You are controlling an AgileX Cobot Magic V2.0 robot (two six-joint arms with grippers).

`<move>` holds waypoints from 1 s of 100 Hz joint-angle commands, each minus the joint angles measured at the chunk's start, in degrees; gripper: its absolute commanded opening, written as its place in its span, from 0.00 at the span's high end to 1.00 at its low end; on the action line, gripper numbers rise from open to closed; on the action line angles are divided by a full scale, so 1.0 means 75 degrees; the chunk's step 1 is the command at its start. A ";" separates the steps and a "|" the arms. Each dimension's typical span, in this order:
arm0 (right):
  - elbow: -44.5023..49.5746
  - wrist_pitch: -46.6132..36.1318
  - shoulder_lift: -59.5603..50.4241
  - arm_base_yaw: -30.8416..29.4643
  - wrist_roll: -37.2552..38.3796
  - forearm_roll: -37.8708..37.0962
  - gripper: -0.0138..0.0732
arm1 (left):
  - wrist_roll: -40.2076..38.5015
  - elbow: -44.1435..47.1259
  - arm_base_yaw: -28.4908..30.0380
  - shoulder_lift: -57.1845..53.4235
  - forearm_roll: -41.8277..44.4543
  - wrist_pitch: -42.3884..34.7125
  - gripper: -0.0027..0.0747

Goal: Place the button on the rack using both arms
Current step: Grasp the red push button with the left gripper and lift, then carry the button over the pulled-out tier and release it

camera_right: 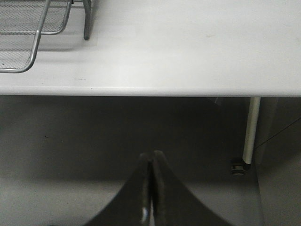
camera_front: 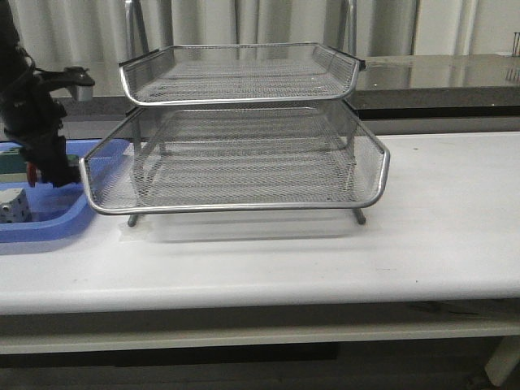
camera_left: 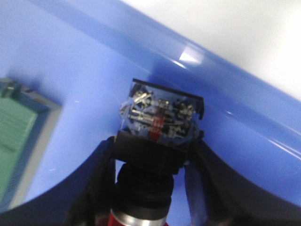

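Front view, rack: the silver wire-mesh rack stands on the white surface, two mesh trays showing, the lower one drawn out further toward the camera; both trays look bare.
Front view, left arm: the black left arm reaches down over the blue tray just beside the rack's left edge; a speck of red shows at the left hand.
Front view, tray contents: a white cube lies in the blue tray, with something green behind the arm.
Left wrist view, button: the button has a clear bluish end block with metal screws, a black collar, and a silver ring and red below.
Left wrist view, hand: its fingers pinch the button's black body, over the tray floor near the tray wall.
Left wrist view, neighbour: a green block lies apart in the same tray.
Right wrist view, hand: the right hand is pressed together, holding nothing, hanging below the surface edge, the rack corner well off.
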 commanded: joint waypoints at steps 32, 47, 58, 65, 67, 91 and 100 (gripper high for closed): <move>-0.0253 -0.0432 0.0043 -0.0039 -0.0016 -0.0058 0.97 | -0.1404 -0.2269 0.0228 -0.1434 -0.0096 0.1182 0.99; -0.0253 -0.0432 0.0043 -0.0039 -0.0016 -0.0058 0.97 | -0.1460 -0.2269 0.0210 -0.2227 -0.0137 0.1182 0.99; -0.0253 -0.0432 0.0043 -0.0039 -0.0016 -0.0058 0.97 | -0.1671 -0.2269 0.0156 -0.2716 -0.0620 0.1182 0.99; -0.0253 -0.0432 0.0043 -0.0039 -0.0016 -0.0058 0.97 | -0.1665 -0.2255 0.0044 -0.3006 -0.0902 0.1182 0.99; -0.0253 -0.0432 0.0043 -0.0039 -0.0016 -0.0058 0.97 | -0.1665 -0.2255 0.0025 -0.3081 -0.0966 0.1182 0.99; -0.0253 -0.0432 0.0043 -0.0039 -0.0016 -0.0058 0.97 | -0.1796 -0.1851 -0.0919 -0.3981 -0.1016 0.1182 0.99; -0.0253 -0.0432 0.0043 -0.0039 -0.0016 -0.0058 0.97 | -0.1796 -0.1277 -0.1435 -0.4315 -0.0872 0.1182 0.99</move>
